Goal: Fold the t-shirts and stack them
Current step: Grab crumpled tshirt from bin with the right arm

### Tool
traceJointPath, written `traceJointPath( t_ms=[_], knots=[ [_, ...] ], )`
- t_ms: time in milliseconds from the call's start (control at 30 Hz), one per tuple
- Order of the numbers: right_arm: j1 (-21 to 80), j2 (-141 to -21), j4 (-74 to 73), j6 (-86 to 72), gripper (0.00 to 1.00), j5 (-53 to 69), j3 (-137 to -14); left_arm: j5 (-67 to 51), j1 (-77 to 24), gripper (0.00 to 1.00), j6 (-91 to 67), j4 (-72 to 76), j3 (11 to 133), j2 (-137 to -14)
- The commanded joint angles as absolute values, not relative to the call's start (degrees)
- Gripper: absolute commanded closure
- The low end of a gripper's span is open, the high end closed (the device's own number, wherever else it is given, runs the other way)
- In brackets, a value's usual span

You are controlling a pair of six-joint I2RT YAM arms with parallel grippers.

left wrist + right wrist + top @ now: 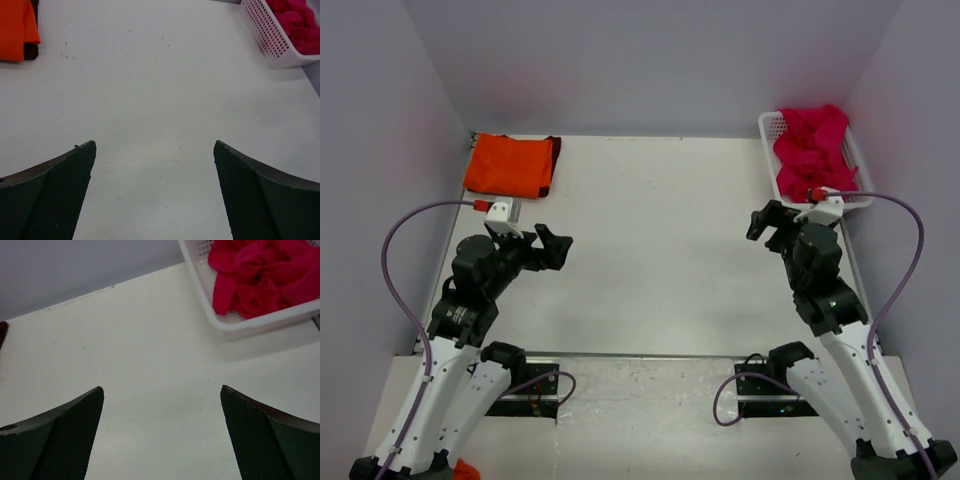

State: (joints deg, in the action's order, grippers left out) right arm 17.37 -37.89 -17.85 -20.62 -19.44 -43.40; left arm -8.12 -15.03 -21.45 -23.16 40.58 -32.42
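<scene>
The orange t-shirt [509, 164] with a dark maroon edge lies folded flat at the table's far left corner; a corner of it shows in the left wrist view [16, 27]. The crimson-pink t-shirt [812, 147] lies crumpled in the white lattice basket [769, 128] at the far right; it also shows in the right wrist view [262, 277] and the left wrist view [298, 22]. My left gripper [558, 247] is open and empty above bare table, near the orange shirt. My right gripper [766, 222] is open and empty, just in front of the basket.
The white table [650, 240] is walled by grey panels at the back and both sides. The basket's near rim [260, 322] lies just right of my right gripper. The arm bases stand at the near edge.
</scene>
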Motion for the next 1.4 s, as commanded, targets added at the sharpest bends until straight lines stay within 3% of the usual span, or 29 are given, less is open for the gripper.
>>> traceJointPath(
  t_ms=[0,100,233,333,533,700,1367],
  knots=[
    [17.5,-39.0,-17.0,-23.8,0.01,-31.0,-43.8,-7.8,-15.2,0.00,-20.6,-20.4,41.2,-32.6],
    [17.1,-40.8,-11.1,-20.1,0.01,-32.6,-44.4,-7.7,-15.3,0.00,-20.1,-20.4,41.1,-32.7],
    [6.1,-48.5,-9.0,-22.4,0.01,-27.0,-50.0,-8.6,-15.2,0.00,-20.3,-20.4,40.8,-33.1],
    [0.8,-67.5,-16.7,-22.9,0.01,-29.2,-63.8,-9.3,-15.2,0.00,-20.3,-20.3,41.0,-33.6],
    [-6.6,-86.8,-17.2,-20.6,0.02,-28.2,-76.1,-10.0,-15.3,0.00,-19.0,-20.8,42.1,-34.4],
    [-11.7,-96.5,-21.0,-21.7,0.15,-27.0,-84.9,-10.5,-16.3,0.00,-19.8,-20.5,40.5,-35.1],
    [-13.7,-107.3,-24.3,-21.7,0.18,-34.0,-92.1,-8.6,-16.6,0.00,-19.1,-22.4,40.6,-35.4]
  ],
)
